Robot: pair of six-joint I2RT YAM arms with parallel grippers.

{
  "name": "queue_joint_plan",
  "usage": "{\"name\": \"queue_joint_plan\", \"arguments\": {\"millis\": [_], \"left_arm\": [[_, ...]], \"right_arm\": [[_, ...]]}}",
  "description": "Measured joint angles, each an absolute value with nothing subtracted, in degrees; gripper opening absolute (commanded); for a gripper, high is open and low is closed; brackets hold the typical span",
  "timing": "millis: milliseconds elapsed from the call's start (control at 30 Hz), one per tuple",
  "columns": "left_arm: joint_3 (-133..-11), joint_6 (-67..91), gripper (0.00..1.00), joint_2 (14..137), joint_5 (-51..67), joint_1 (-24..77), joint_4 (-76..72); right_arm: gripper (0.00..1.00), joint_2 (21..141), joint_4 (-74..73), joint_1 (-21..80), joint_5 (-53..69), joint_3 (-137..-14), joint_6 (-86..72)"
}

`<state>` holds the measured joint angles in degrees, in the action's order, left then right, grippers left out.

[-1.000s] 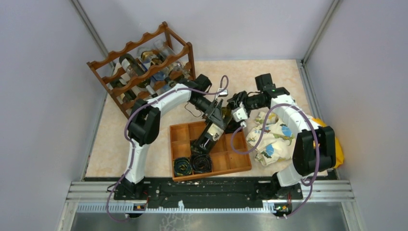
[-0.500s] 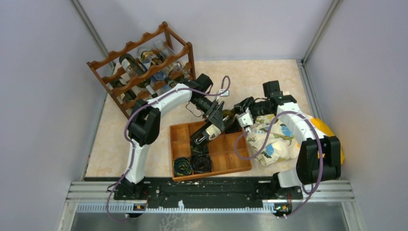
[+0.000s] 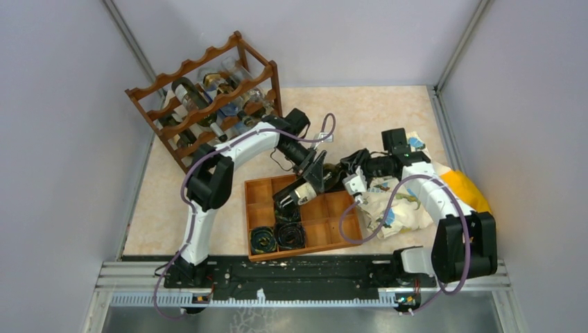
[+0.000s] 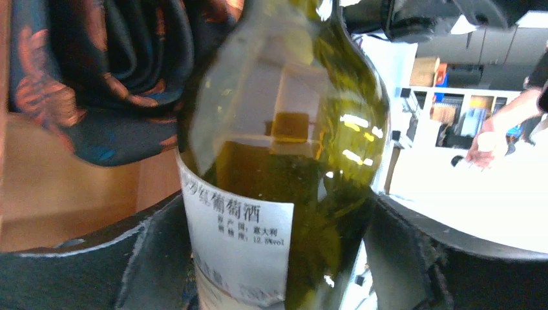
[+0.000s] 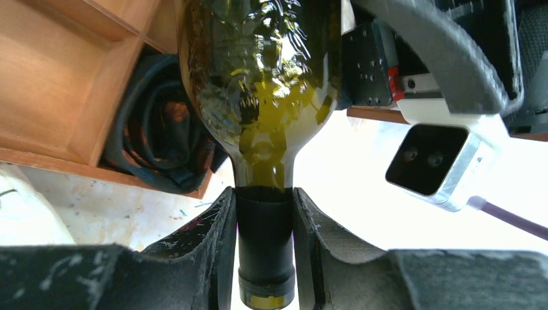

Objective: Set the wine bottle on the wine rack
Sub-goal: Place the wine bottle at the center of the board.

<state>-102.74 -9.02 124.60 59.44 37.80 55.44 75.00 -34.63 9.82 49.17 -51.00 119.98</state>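
The wine bottle (image 3: 327, 175), dark green glass with a white label, is held tilted above the far edge of the orange tray. My left gripper (image 3: 305, 187) is open around its body; in the left wrist view the bottle (image 4: 284, 129) fills the space inside the gripper (image 4: 278, 258). My right gripper (image 3: 345, 179) is shut on the black-capped neck, and the right wrist view shows the bottle (image 5: 265, 84) running up from the gripper (image 5: 265, 245). The wine rack (image 3: 208, 104), dark reddish-brown with wavy rails, stands at the back left with several bottles in it.
The orange-brown compartment tray (image 3: 333, 229) lies in front of the arms with rolled dark fabric (image 3: 277, 236) in its near-left cells. A patterned cloth (image 3: 388, 205) and a yellow item (image 3: 466, 189) lie on the right. Grey walls close in on both sides.
The bottle's neck has swung right and toward the near side, so it lies more across the tray. The right arm drew back to the right with it. The right grip stayed on; the left gripper opened further.
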Motion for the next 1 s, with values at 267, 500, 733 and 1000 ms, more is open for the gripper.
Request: {"name": "queue_joint_plan", "arguments": {"millis": [267, 500, 733, 1000], "left_arm": [[-103.04, -8.32, 0.99, 124.57, 54.94, 36.97, 54.04], [-103.07, -7.38, 0.99, 122.15, 50.26, 37.47, 53.47], [-97.67, -6.11, 0.99, 110.15, 40.88, 36.38, 39.59], [-85.19, -3.03, 0.99, 96.01, 34.68, 33.50, 19.09]], "right_arm": [[0.00, 71.07, -34.98, 9.98, 49.82, -46.52, 119.35], [0.00, 68.53, -33.41, 10.00, 49.21, -45.23, 119.07], [0.00, 64.38, -33.01, 10.00, 49.39, -43.48, 116.88], [0.00, 59.94, -33.28, 10.00, 49.32, -40.38, 108.84]]}}
